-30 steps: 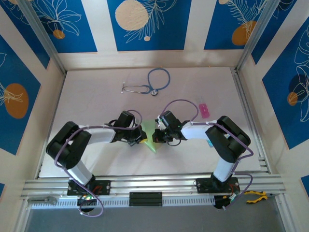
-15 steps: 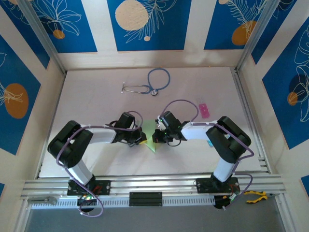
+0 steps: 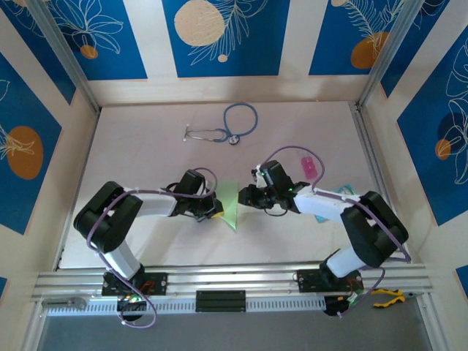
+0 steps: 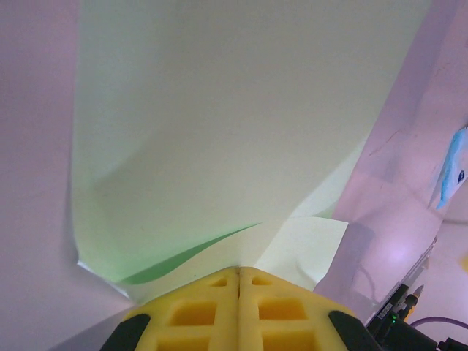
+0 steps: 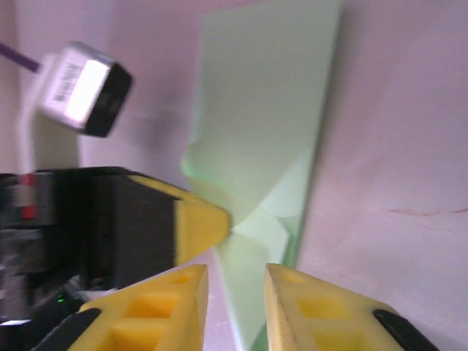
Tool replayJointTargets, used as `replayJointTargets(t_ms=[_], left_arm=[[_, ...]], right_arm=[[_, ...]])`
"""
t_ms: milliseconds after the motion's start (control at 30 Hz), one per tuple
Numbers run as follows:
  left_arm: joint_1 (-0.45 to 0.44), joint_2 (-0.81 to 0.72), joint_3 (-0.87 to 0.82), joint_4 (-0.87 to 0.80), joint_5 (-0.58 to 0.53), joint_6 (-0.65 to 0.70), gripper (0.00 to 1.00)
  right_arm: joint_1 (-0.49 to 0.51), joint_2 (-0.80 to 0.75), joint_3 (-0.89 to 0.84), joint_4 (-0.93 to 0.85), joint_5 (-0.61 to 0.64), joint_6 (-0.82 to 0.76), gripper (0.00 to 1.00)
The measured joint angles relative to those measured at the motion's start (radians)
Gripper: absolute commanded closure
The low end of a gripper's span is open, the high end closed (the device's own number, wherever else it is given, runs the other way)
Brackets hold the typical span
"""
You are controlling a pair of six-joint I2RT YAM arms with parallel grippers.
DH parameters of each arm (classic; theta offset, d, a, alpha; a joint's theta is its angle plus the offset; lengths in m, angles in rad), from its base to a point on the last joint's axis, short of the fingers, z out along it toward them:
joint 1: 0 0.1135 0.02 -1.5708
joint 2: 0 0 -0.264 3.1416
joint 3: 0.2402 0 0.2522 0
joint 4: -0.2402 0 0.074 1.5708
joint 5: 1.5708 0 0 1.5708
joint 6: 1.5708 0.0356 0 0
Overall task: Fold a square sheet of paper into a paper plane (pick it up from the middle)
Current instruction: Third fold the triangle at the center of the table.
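On the left, the left gripper (image 3: 212, 210) has its yellow fingers (image 4: 197, 311) pressed tight together. They pinch the left edge of the square sheet of paper (image 3: 231, 202). The pale green paper lies on the table (image 3: 146, 161) between the two arms, folded so it ends in a point at the near side. Just right of it is the right gripper (image 3: 247, 198) — its fingers stand a little apart, holding nothing. Farther right lies a small pink block (image 3: 310, 167).

Left wrist view: green paper (image 4: 219, 124) running off top edge, near bit hiding under left claw (image 4: 239, 272). Same view: teal packet (image 4: 452, 167) getting cut by right edge. Right wrist view: left claw's body looking blurry. Top view: right arm (image 3: 329, 207) covering part of packet.
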Motion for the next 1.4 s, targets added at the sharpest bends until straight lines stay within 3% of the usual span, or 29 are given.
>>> replayJointTargets(t_ms=[233,433,667,1033,1400], left_arm=[[0.0,0.0,0.0,0.0,0.0,0.0,0.99],[0.0,0.0,0.0,0.0,-0.001,0.0,0.99],[0.0,-0.001,-0.006,0.011,-0.001,-0.001,0.99],[0.0,-0.002,-0.013,0.027,-0.001,-0.001,0.99],[-0.002,0.001,-0.016,0.039,-0.001,-0.001,1.0]], right_arm=[[0.098,0.008,-0.001,-0.004,-0.056,0.035,0.92],[0.181,0.117,0.039,-0.03,-0.063,0.055,0.94],[0.194,0.214,0.137,-0.078,-0.055,0.058,0.95],[0.195,0.275,0.145,-0.135,-0.036,0.065,0.95],[0.197,0.229,0.059,-0.056,-0.029,0.105,0.94]])
